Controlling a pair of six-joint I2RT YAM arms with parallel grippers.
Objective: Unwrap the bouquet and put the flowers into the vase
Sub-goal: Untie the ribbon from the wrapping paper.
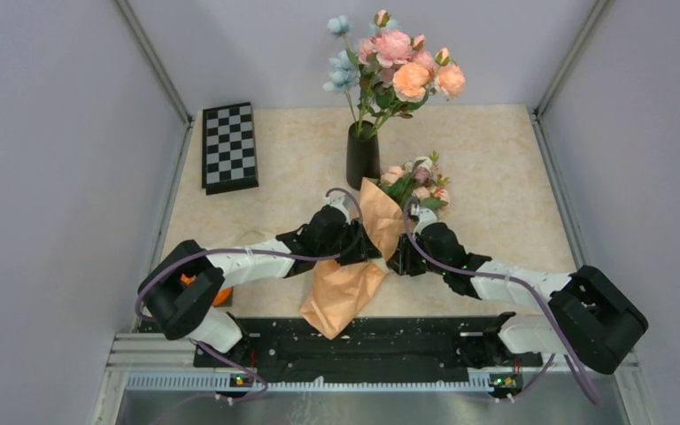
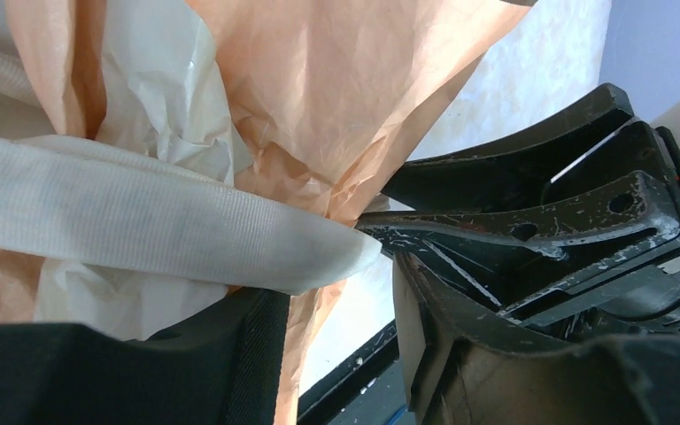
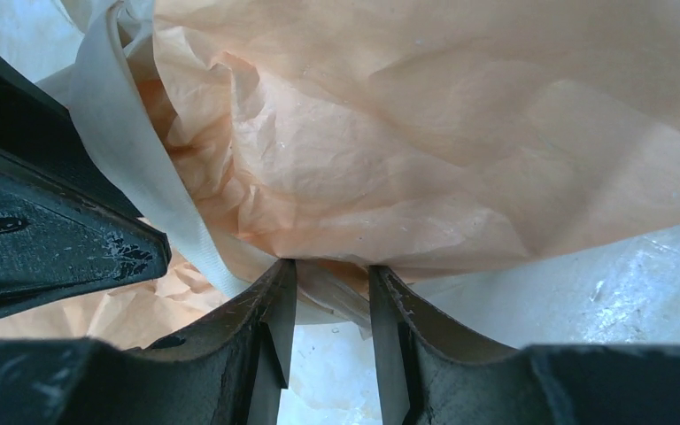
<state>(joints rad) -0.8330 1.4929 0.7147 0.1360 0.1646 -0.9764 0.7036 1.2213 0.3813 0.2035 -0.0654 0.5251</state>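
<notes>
The bouquet [image 1: 360,282] lies across the middle of the table, its peach paper cone [image 2: 336,88] pointing at the near edge. The flowers [image 1: 416,181], cream and pink roses, stick out of its far end beside the black vase [image 1: 362,158]. A white ribbon [image 2: 142,221] runs round the cone's neck. My left gripper [image 1: 363,251] [image 2: 336,310] stands open at the neck from the left; the paper's edge rests against one finger. My right gripper [image 1: 401,258] [image 3: 332,274] comes from the right, its tips parted at the wrap [image 3: 407,133] at the neck.
The vase holds a taller bunch of pink, orange and pale-blue flowers [image 1: 403,71]. A folded checkerboard [image 1: 228,146] lies at the back left. Something orange [image 1: 221,295] shows under the left arm. Grey walls close in on both sides, and a black rail [image 1: 425,341] runs along the near edge.
</notes>
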